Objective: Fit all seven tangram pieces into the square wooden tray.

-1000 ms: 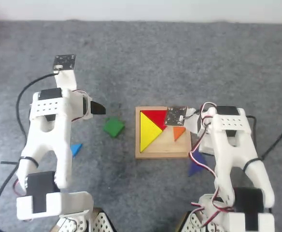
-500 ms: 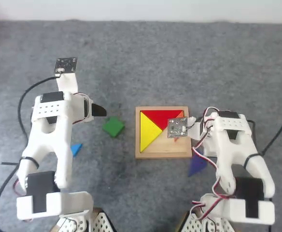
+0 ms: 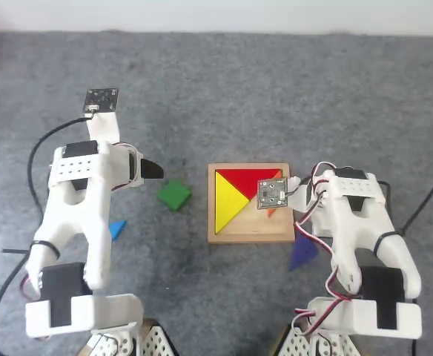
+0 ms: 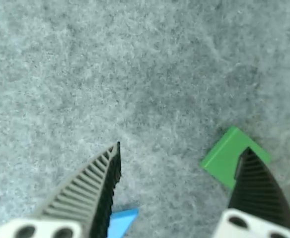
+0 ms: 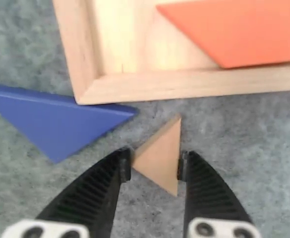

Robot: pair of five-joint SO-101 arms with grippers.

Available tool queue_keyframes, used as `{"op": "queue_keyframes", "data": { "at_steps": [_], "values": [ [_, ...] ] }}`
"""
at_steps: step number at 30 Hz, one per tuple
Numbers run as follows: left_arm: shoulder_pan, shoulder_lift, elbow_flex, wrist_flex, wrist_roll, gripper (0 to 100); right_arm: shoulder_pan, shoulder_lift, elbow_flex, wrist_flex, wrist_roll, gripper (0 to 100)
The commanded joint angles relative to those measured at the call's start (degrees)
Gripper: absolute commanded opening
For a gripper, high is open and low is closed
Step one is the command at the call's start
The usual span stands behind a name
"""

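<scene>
- I see right pincer (image 5: pixel 155 156) clamped on tan triangle (image 5: pixel 161 166), just outside tray (image 5: pixel 80 64) corner, beside blue triangle (image 5: pixel 55 121).
- My left pincer (image 4: pixel 181 148) spread wide over carpet (image 4: pixel 110 59); its finger cuts off green square (image 4: pixel 227 153).
- Orange piece (image 5: pixel 244 29) in tray, cropped.

Square tray (image 3: pixel 250 236): pale natural wood, faint grain. Tangram pieces: red triangle (image 3: pixel 239 179), yellow triangle (image 3: pixel 227 202), orange piece (image 5: pixel 234 29), green square (image 3: pixel 174 195), light blue piece (image 3: pixel 117 229), dark blue triangle (image 5: pixel 55 121), tan triangle (image 5: pixel 160 157). Carpet (image 3: pixel 276 96) — mottled grey. Left gripper (image 4: pixel 182 148) and right gripper (image 5: pixel 155 153) — black ribbed fingers, white bodies.
</scene>
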Motion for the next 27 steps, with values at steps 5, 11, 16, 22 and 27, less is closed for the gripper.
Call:
{"op": "queue_keyframes", "data": {
  "at_steps": [5,11,16,22,27],
  "values": [
    [-0.4,-0.3,-0.6,-1.1,-0.4,35,0.3,0.0,-4.8,7.7,-2.7,12.1],
    [-2.8,-0.4,-1.6,-1.1,-0.4,35,0.1,0.0,-11.9,12.8,-10.2,12.1],
    [-7.6,-0.3,-5.2,-0.6,-0.4,35,-2.9,0.0,-16.8,17.1,-16.2,12.1],
    [-7.8,-0.2,-8.7,6.2,-8.4,35,-11.6,0.0,-24.9,25.1,-31.1,12.1],
    [-7.0,-0.2,-11.6,12.7,-15.3,36,-20.5,0.0,-26.1,24.8,-50.7,12.1]
  ]
}}
